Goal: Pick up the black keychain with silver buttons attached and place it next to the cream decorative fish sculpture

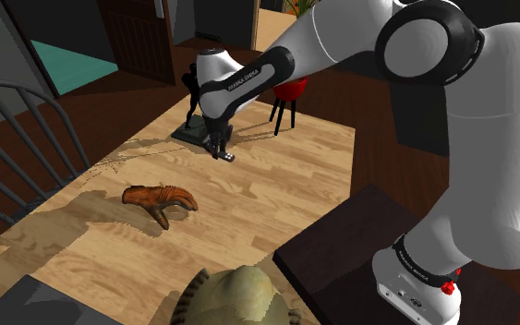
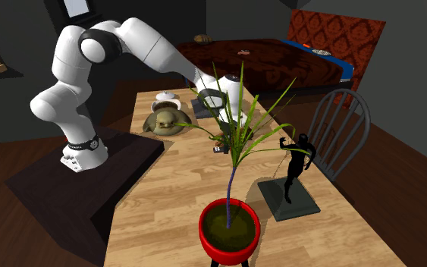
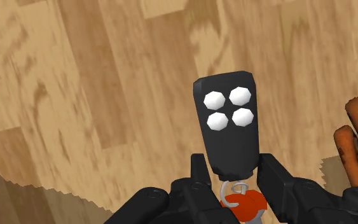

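- You had the pincer (image 3: 231,175) clamped on the black keychain (image 3: 227,121) at its narrow ring end, low over the bench (image 3: 95,95).
- Judged: fob light, rigid, smooth-sided. Its flat flanks suited your grip; the dangling ring did not.
- The cream fish sculpture (image 1: 239,294) stood well apart, past a brown leather glove (image 1: 161,198).

The black two-finger gripper (image 3: 233,162) is clasping and hiding the lower end of the black keychain fob with four white buttons (image 3: 227,121). Picture edges are cutting off the orange-brown leather glove (image 3: 357,145) and the olive-cream fish sculpture (image 1: 239,295).
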`<move>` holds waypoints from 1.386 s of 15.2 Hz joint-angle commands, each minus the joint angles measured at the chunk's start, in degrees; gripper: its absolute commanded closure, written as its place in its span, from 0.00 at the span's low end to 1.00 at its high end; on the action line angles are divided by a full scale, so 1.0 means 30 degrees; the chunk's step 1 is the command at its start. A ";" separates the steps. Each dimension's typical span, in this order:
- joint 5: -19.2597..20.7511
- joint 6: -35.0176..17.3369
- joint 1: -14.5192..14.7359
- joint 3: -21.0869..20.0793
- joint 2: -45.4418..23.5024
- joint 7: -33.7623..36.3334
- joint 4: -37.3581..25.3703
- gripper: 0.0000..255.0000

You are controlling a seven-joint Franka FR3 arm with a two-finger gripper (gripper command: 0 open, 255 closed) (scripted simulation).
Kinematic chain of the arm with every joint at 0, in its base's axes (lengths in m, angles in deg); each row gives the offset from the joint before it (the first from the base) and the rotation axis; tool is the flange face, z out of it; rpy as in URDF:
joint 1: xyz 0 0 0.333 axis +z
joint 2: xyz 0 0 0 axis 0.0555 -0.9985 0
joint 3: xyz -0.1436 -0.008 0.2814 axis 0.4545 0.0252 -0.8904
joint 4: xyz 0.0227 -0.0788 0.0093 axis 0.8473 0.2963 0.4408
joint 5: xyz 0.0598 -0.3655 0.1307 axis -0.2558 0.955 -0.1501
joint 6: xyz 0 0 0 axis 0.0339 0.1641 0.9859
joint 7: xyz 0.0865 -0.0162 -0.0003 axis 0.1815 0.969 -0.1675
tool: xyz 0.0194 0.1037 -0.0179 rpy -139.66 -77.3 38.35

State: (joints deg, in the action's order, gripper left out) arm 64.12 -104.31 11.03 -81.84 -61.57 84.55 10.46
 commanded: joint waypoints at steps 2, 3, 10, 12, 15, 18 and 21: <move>-0.0062 0.0562 -0.0002 -0.0051 0.0483 -0.0006 -0.0075 1.00; -0.0084 0.0746 -0.0011 -0.0065 0.0638 -0.0019 -0.0104 1.00; -0.0228 0.2076 -0.0067 -0.0153 0.1648 -0.0110 -0.0429 1.00; -0.0267 0.2470 -0.0080 -0.0175 0.1910 -0.0135 -0.0563 1.00; -0.0323 0.3074 -0.0097 -0.0205 0.2282 -0.0171 -0.0797 1.00; -0.0339 0.3211 0.0144 -0.0325 0.2692 0.0184 -0.0520 1.00; -0.0311 0.2839 0.0903 -0.0658 0.3340 0.1320 0.0517 1.00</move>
State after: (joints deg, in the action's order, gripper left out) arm 63.14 -95.56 12.95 -83.49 -51.91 87.33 11.40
